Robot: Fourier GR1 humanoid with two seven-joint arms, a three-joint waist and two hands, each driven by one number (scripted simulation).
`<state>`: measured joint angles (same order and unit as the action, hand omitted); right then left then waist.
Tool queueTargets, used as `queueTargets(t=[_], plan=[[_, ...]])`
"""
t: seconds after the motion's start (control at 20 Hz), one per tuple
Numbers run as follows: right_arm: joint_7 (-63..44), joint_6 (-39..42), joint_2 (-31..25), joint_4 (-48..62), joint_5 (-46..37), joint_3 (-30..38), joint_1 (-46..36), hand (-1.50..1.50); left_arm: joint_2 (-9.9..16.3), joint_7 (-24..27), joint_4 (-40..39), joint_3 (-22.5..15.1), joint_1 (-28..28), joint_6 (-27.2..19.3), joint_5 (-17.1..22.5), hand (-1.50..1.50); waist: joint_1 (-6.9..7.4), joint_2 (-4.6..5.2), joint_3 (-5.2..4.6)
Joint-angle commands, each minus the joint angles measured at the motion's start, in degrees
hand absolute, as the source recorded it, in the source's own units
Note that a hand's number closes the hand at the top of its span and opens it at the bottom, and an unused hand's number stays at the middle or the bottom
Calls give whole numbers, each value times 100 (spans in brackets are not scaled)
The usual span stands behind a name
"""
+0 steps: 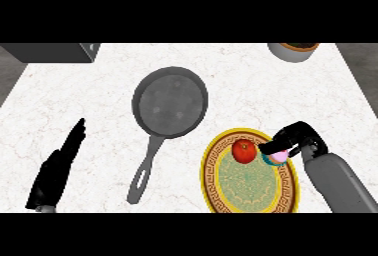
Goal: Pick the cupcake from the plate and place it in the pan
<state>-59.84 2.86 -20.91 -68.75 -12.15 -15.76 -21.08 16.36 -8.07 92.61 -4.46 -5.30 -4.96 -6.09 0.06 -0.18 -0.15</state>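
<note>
R hand [295, 137] curled round cupcake [277, 158] at plate [218, 187] right edge, next to tomato [244, 150]. Pan [170, 102] far-left of plate. L hand [60, 167] near left, fingers straight, holding nothing.

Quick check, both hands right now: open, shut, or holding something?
Left hand: open, fingers straight, resting on the counter, holding nothing.
Right hand: curled round the cupcake at the plate's edge.

The left hand [59, 165] lies near the worktop's left edge, fingers straight and pointing away — open, holding nothing. The right hand [294, 137], on its grey forearm [336, 182] rising from the lower right, curls its fingers — closing round the cupcake [277, 158].
</note>
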Motion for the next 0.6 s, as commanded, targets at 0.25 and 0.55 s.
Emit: queueTargets(t=[0.25, 0.55], plan=[[1199, 487, -359, -398, -1131, -1174, -21, 150, -2, 190, 22, -42, -198, 109, -91, 0, 46, 14, 15], [1217, -674, -624, -1098, -2522, -1347, -609, 150, -77, 37, -27, 68, 90, 13, -76, 0, -20, -11, 12]])
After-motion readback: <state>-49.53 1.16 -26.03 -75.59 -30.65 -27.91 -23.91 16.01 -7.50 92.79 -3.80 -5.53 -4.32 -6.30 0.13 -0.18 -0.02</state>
